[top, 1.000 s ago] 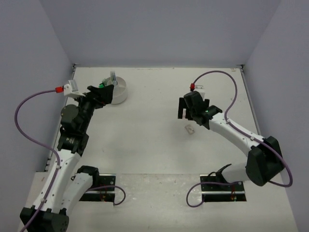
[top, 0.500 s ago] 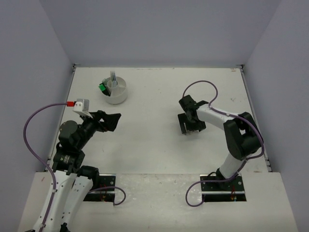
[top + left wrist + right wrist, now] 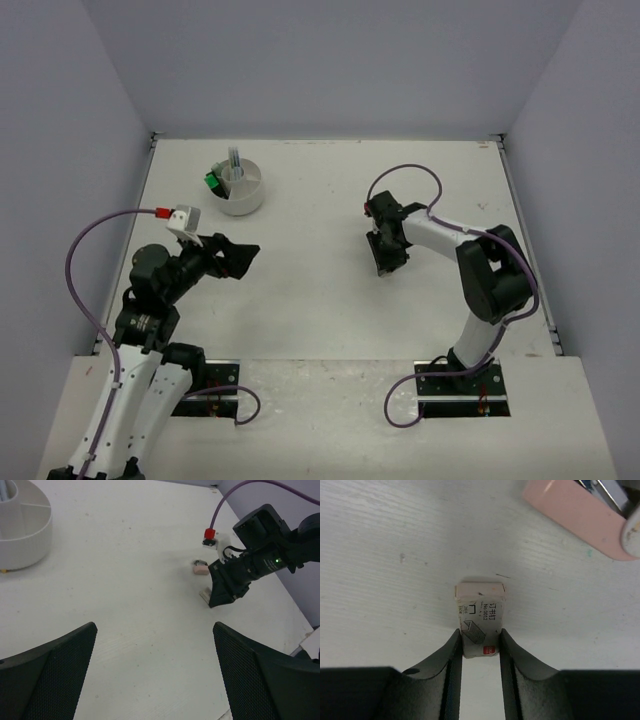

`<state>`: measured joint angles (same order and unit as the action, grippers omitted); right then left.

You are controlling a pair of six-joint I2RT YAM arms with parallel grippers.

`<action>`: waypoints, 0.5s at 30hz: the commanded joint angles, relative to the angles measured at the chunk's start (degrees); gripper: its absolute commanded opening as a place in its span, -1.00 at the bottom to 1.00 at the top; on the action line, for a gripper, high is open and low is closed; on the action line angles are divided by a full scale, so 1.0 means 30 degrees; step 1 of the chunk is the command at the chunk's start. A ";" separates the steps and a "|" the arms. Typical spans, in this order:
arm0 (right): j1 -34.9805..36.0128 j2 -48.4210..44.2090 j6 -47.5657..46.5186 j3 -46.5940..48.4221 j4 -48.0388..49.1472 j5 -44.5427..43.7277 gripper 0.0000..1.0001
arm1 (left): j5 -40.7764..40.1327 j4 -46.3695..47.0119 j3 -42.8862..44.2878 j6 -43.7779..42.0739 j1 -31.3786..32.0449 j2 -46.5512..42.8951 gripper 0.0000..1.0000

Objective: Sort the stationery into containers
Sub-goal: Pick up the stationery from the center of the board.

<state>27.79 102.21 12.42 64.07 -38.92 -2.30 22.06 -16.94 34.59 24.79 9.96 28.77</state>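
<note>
My right gripper (image 3: pixel 480 641) is shut on a small tan box of staples (image 3: pixel 479 616) that lies on the white table, its fingers touching both long sides. The top view shows the right gripper (image 3: pixel 386 262) pointing down at mid right. A pink stapler with metal parts lies just beyond the box. The round white container (image 3: pixel 240 190) stands at the back left, holding a green highlighter (image 3: pixel 212 180) and a pale pen (image 3: pixel 234 160). My left gripper (image 3: pixel 240 258) hangs open and empty above the table.
The left wrist view shows the container's wall (image 3: pixel 27 535) at top left and the right gripper (image 3: pixel 220 592) beside the pink stapler (image 3: pixel 200 570). Purple cables loop from both arms. Grey walls close in the table on three sides.
The right gripper dropped to the table and closed its fingers onto the staple box. The left arm pulled back from the container toward the near left, still open.
</note>
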 commanded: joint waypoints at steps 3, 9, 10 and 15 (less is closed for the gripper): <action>0.3442 -0.3649 0.0529 -0.0061 0.3199 0.1920 -0.97 | 0.3470 0.5480 -0.2686 0.4487 0.0172 0.0521 1.00; 0.7726 -0.6689 0.2431 -0.1524 0.8030 0.0825 -1.00 | 0.2319 1.0357 -0.4722 0.7985 0.2028 0.2052 1.00; 0.8013 -0.7127 0.2551 -0.1844 0.8773 0.0824 -1.00 | 0.2049 1.0930 -0.4907 0.8472 0.2215 0.2205 1.00; 0.8875 -0.9178 0.2855 -0.3149 1.1743 0.1786 -1.00 | 0.1668 1.3921 -0.5754 1.0061 0.3419 0.3387 0.84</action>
<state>53.53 78.23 18.42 56.86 -13.58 1.21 28.18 11.35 18.36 48.32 17.55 37.12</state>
